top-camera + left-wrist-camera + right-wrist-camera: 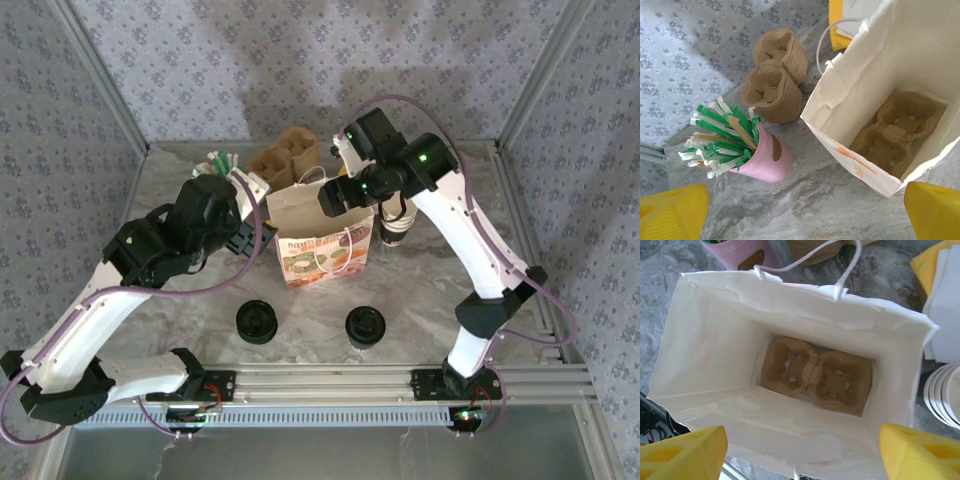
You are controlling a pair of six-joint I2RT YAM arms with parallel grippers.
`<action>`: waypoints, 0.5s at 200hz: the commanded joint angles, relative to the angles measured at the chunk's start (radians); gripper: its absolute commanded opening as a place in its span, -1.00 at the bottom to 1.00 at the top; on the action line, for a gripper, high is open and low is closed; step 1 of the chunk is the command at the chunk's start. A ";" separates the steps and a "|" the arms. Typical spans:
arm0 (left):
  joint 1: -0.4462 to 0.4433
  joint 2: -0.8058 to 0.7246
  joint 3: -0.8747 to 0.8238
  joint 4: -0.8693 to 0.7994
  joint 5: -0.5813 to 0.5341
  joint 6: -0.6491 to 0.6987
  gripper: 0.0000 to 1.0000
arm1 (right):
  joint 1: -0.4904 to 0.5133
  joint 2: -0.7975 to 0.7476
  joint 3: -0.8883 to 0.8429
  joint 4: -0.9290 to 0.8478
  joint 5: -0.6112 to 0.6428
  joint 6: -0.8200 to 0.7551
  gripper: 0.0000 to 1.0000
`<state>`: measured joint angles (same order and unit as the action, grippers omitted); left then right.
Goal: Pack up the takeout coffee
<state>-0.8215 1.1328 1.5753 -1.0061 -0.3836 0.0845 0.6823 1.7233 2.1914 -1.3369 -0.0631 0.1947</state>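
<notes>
Far wall (300,50), left wall (50,150), right wall (600,180): pale grey-lilac covering, small repeating floral print. Slanted aluminium posts (105,80) at far corners. Surface (420,292): grey-white marble pattern. Aluminium rail (330,381) along near edge. Light soft; faint shadow on far wall.

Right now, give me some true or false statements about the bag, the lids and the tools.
The paper bag holds a cardboard carrier. True.
A coffee sits in that carrier. False: its wells are empty.
The right tool is shut on a cup. False: it is open and empty, above the bag.
The pink cup holds green and white sticks. True.
The black-lidded items are inside the bag. False: both stand on the table outside it.
</notes>
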 commanded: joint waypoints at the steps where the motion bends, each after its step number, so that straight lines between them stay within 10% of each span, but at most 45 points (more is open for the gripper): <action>1: 0.050 0.021 0.085 -0.002 0.095 -0.093 0.99 | -0.018 -0.059 -0.037 0.036 0.026 0.028 0.62; 100: 0.266 0.115 0.198 -0.238 0.358 -0.530 0.98 | -0.095 -0.118 -0.059 -0.030 0.067 0.081 0.63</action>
<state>-0.5938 1.2133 1.7348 -1.1339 -0.1322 -0.2993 0.6067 1.6501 2.1452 -1.3174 -0.0315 0.2481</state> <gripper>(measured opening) 0.994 0.817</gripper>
